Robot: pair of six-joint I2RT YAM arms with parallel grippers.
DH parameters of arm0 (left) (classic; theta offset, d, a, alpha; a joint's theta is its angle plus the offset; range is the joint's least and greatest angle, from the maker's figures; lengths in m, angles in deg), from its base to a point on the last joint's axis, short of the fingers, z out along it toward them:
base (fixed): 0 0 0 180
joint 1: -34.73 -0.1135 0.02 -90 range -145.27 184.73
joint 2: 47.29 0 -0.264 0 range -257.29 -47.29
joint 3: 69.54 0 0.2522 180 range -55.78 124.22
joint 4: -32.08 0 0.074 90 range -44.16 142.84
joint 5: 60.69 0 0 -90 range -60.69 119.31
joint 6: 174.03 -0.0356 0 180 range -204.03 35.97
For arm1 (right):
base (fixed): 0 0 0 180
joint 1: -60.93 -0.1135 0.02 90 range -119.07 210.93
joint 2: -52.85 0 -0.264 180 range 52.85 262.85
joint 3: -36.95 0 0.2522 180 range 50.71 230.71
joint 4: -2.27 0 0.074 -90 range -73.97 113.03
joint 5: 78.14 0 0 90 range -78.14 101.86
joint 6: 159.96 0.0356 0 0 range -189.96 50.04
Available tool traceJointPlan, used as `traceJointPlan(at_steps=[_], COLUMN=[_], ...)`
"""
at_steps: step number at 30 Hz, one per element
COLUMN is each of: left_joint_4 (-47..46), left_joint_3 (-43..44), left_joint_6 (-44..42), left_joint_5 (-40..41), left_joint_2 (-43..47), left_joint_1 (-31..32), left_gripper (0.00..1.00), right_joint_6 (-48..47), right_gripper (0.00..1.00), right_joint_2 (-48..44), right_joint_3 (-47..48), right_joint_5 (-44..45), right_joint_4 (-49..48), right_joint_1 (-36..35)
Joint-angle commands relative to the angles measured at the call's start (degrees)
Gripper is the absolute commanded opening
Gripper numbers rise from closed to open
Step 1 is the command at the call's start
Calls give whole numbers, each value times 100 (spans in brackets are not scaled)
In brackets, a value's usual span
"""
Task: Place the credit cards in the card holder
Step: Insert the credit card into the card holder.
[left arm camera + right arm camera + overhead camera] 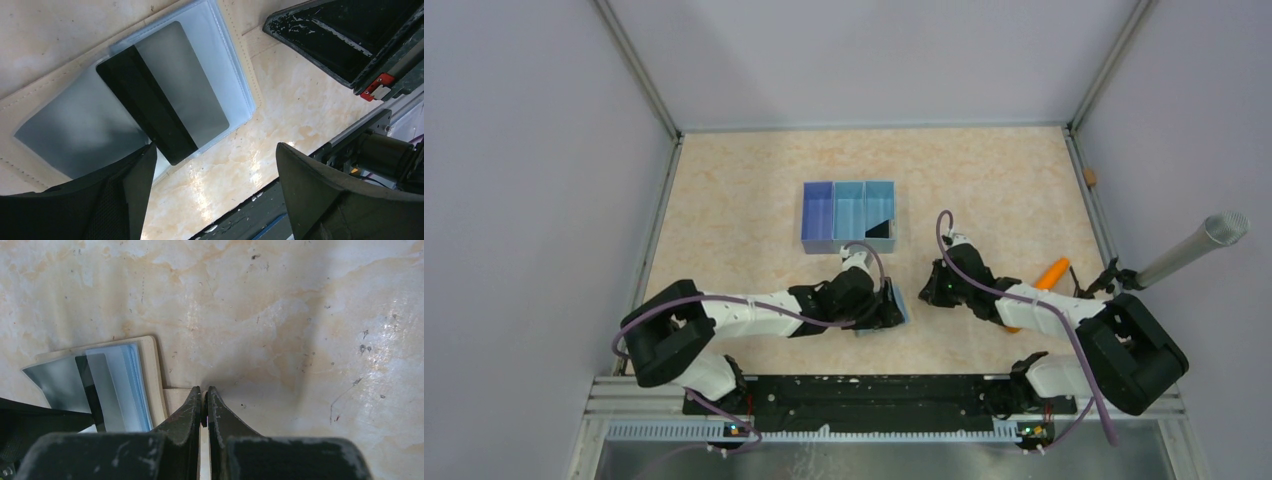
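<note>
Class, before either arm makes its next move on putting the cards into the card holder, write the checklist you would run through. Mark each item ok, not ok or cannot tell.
1. Card holder pinned: ok, right jaws shut on its beige edge.
2. Left jaws free: ok, open, nothing between them.
3. Card fully inside the clear pocket: cannot tell; its striped corner reaches the pocket's edge.
4. Left and right jaws apart: ok, a gap shows between them in the top view.
5. More cards waiting in the blue tray: cannot tell; only something dark shows in its right compartment.
</note>
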Motion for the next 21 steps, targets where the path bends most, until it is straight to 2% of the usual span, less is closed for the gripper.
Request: traceJointPlan(at_steps=[1, 15, 21], left_joint_4=[-330, -865, -753], left_joint_3=[138, 243, 241], left_joint_6=[76, -47, -118], left_joint_5=[19, 245, 535], left_joint_2=[-122, -232, -137], left_joint_1=[-16, -17, -78], left_gripper=[92, 92, 92], right_joint_6=[-104, -76, -64], right_gripper=[0, 0, 0], right_joint_2=[300, 402, 398], right_joint_3=[-195, -236, -243], right_joint_5=[5, -46, -48], right_joint_4=[777, 670, 680], right_joint_1=[20, 20, 20])
